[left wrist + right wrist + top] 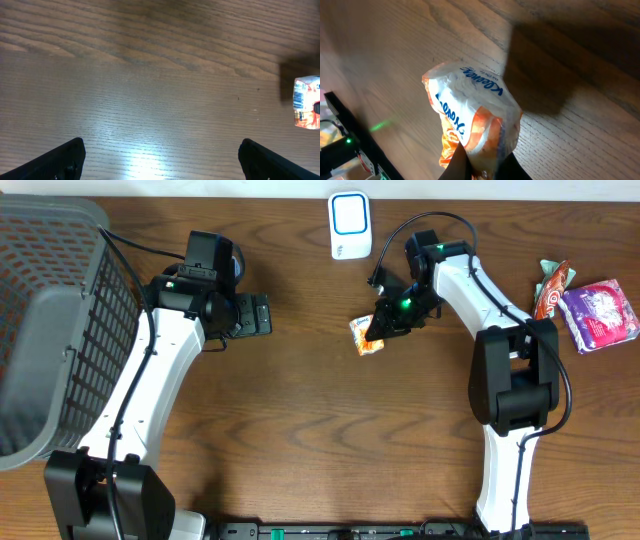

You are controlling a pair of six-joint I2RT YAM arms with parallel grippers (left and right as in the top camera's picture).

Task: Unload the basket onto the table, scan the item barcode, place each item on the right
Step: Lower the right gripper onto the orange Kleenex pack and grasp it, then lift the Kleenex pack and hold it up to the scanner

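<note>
Below the white scanner (350,225), your right gripper (377,330) was pinched on the tissue pack (366,338), left gripper (255,313) gaping wide.

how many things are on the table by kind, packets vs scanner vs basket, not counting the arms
packets: 3 (tissue pack, red packet, purple packet)
scanner: 1
basket: 1
total: 5
The teal scrap behind the red packet may be a separate item. I cannot tell, so it is not counted.
</note>
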